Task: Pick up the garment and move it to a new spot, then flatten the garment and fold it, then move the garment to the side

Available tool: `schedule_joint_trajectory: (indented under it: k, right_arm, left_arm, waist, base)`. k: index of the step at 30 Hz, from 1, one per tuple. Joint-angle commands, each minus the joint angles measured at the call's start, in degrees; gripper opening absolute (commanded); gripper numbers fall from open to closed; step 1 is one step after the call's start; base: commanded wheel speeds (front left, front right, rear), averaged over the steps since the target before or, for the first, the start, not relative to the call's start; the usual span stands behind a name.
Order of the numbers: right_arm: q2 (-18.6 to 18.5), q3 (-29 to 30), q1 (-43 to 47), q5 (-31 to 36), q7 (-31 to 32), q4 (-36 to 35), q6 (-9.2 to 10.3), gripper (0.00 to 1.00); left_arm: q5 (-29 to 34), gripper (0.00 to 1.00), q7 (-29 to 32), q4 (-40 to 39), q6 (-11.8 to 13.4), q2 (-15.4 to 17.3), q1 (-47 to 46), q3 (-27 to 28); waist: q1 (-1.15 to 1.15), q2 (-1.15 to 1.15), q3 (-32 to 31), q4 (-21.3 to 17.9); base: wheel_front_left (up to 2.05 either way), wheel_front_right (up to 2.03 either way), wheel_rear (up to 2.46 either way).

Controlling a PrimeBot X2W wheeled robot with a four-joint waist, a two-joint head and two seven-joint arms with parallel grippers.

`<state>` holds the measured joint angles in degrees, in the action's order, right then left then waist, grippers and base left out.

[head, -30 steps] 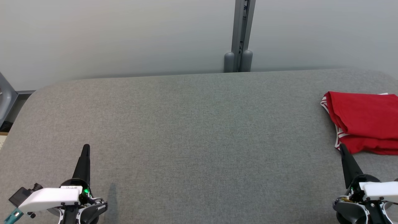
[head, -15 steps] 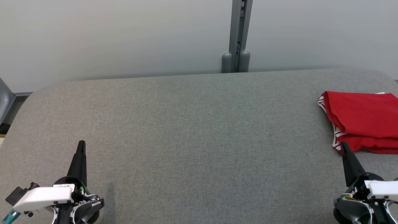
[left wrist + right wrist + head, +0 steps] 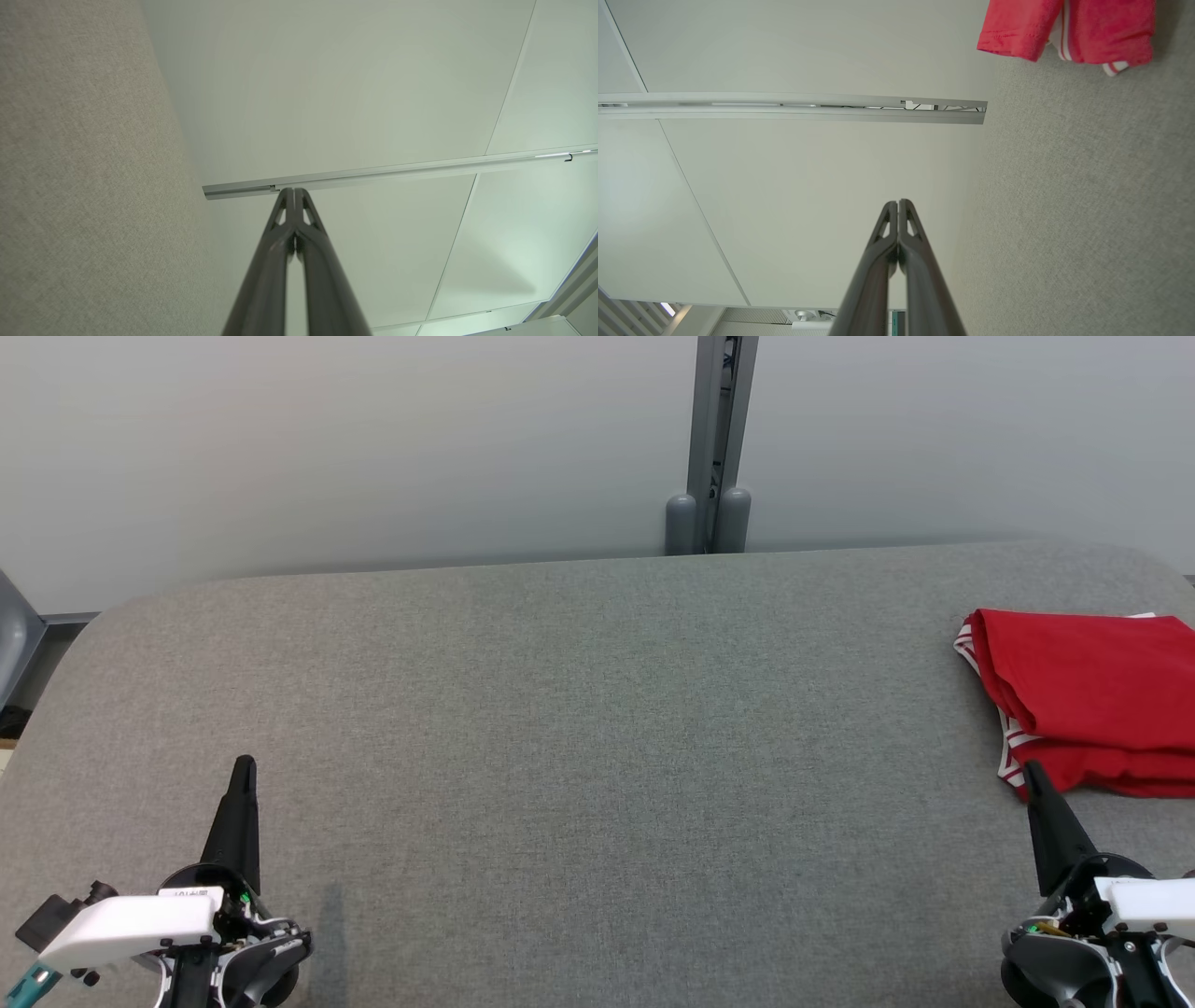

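Note:
The garment (image 3: pixel 1092 700) is red with white-striped trim, folded, lying at the far right of the grey table (image 3: pixel 597 728); its right part runs past the picture's edge. The right wrist view has the garment (image 3: pixel 1069 28) at its top right. My right gripper (image 3: pixel 1030 770) is shut and empty at the lower right, its tip just before the garment's near edge; whether it touches I cannot tell. At the lower left my left gripper (image 3: pixel 245 765) is shut and empty, far from the garment. Both wrist views show closed fingertips: left gripper (image 3: pixel 294 190), right gripper (image 3: pixel 898 202).
A pale wall stands behind the table, with a grey vertical post (image 3: pixel 719 448) at the table's back edge. The table's rounded corners lie at far left and far right. Something grey (image 3: pixel 11 635) stands off the table's left side.
The head camera shifted a little between the oldest frame and half a second ago, so everything sits slightly further left. Nothing has moved since; both grippers stay shut.

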<state>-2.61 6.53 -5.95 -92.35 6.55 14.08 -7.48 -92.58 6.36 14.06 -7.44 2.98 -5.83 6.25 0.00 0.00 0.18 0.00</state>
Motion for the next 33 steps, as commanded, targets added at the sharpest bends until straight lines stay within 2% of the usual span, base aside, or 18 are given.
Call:
schedule_joint_trajectory:
  k: [1,33]
  right_arm:
    - [-0.51,0.09,-0.50,-0.13,0.17,-0.16,-0.02,0.00]
    - [-0.51,0.08,-0.50,-0.14,0.17,-0.16,-0.02,0.00]
  left_arm:
    - [-0.12,0.00,0.11,-0.10,-0.26,0.25,-0.71,0.21]
    - [0.06,0.00,0.21,-0.10,-0.26,0.13,-0.73,0.36]
  waist:
    - [0.00,0.00,0.00,0.00]
    - [0.00,0.00,0.00,0.00]
  base:
    - [0.00,0.00,0.00]
    - [0.00,0.00,0.00]
